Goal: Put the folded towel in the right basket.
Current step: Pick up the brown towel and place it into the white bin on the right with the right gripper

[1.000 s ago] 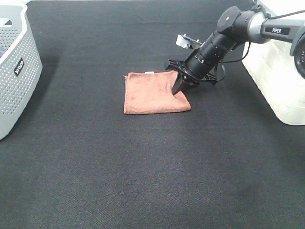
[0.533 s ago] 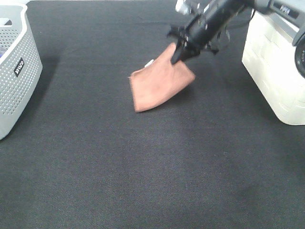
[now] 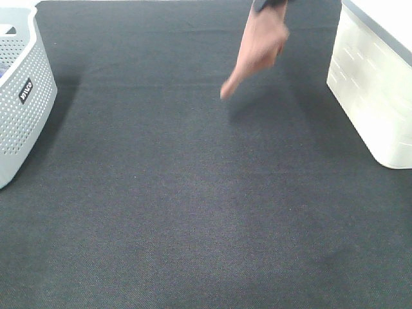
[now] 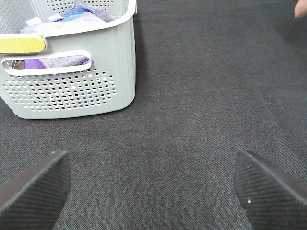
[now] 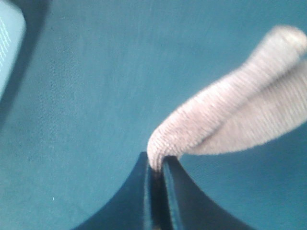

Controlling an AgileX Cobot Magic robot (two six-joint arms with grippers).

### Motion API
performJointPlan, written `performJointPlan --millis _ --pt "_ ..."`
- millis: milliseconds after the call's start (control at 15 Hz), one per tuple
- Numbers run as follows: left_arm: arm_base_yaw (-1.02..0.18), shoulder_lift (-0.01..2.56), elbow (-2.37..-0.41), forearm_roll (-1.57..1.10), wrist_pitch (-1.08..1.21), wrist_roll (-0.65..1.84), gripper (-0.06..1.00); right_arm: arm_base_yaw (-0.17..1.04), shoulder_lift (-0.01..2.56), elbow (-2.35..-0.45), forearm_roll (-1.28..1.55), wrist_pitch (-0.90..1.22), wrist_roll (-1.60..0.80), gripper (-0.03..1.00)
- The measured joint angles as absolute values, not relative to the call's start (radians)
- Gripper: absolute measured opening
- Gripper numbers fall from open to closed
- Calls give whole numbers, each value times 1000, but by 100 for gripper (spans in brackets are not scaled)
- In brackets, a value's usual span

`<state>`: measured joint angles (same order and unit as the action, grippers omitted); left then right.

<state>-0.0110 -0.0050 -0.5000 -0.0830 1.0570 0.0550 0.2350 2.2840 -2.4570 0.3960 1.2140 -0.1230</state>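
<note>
The folded brown towel (image 3: 257, 45) hangs in the air at the top of the exterior view, its lower corner above the dark mat. My right gripper (image 3: 269, 4) is almost out of that view at the top edge and holds the towel's upper end. In the right wrist view the gripper (image 5: 157, 168) is shut on a pinched fold of the towel (image 5: 225, 120), which looks pale there. The white right basket (image 3: 376, 84) stands to the right of the hanging towel. My left gripper (image 4: 151, 184) is open and empty above the mat.
A grey perforated basket (image 3: 19, 96) with cloths in it stands at the left edge; it also shows in the left wrist view (image 4: 72, 86). The dark mat (image 3: 193, 206) covers the table.
My right gripper has lifted the towel off the mat and carried it up and to the right, towards the white basket. The arm has risen almost out of the exterior view.
</note>
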Motion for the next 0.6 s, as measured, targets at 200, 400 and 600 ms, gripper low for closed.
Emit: performJointPlan --millis 200,400,600 --pt "-11 -5 -500 -83 1057 55 87 230 2159 -2457 299 1215 -122 0" --pt "-11 -5 -500 -83 1057 55 87 155 2091 -2457 292 1217 -122 0" --pt "-11 -5 -500 -83 1057 55 87 10 2064 -2457 317 1217 -122 0"
